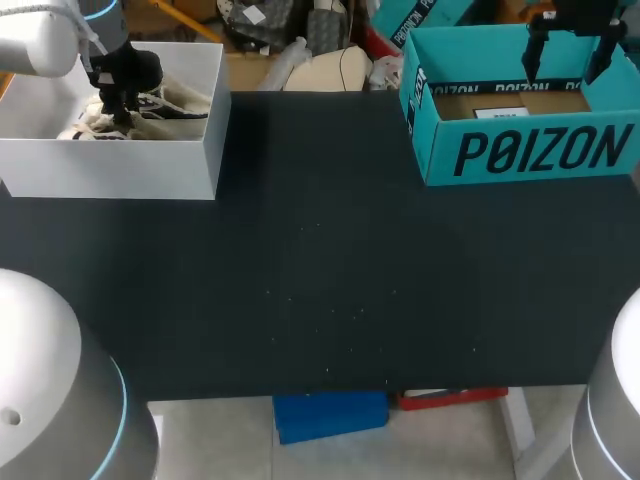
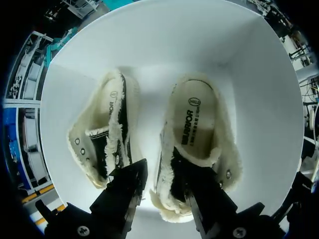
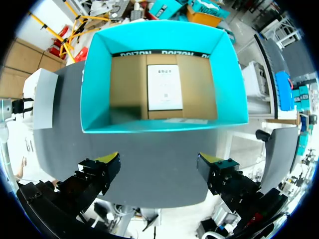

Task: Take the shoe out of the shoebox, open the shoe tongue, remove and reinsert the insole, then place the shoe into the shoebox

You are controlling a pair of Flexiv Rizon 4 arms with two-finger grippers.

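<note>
My left jaws straddle the fleece-lined shoe (image 2: 194,124) in the white shoebox (image 2: 149,45), grip unclear; pinching only fleece, it could slip. Meanwhile right jaws gape wide, empty.

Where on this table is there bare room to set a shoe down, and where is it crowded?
The dark table is bare between the white box and the teal box, and along its near edge. The teal box holds only a paper sheet, with the right gripper above it. The white box is crowded: a shoe, its mate and the left gripper.
</note>
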